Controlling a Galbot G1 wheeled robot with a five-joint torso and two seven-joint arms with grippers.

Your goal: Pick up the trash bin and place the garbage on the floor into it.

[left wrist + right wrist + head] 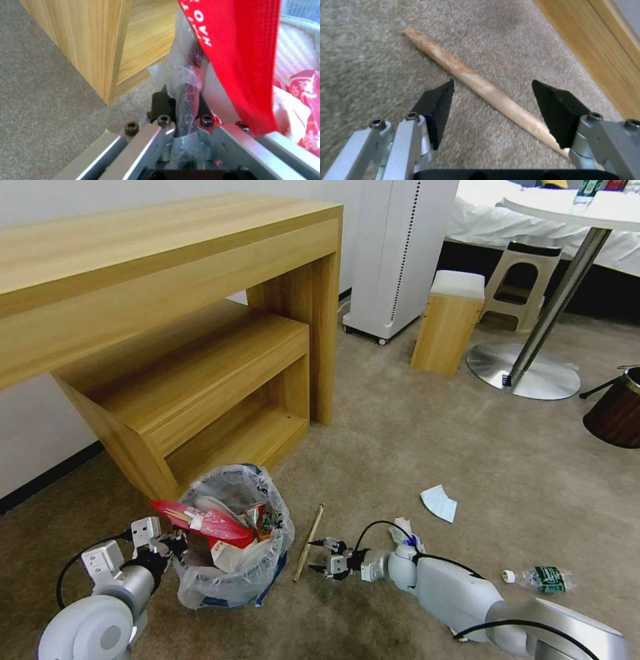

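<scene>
Right gripper spread wide, I straddle the wooden stick; left gripper pinches the trash bin rim, steadying it nearby.

The trash bin hides its dark base behind the crinkled liner and packed litter, and its rim disappears between the clamped pads of the left gripper. Right of the bin, the wooden stick passes behind one black fingertip of the right gripper, so its near end is covered. Far right of the bin, the brown bin is cut off by the frame edge. The clear bottle label is too small to read.
</scene>
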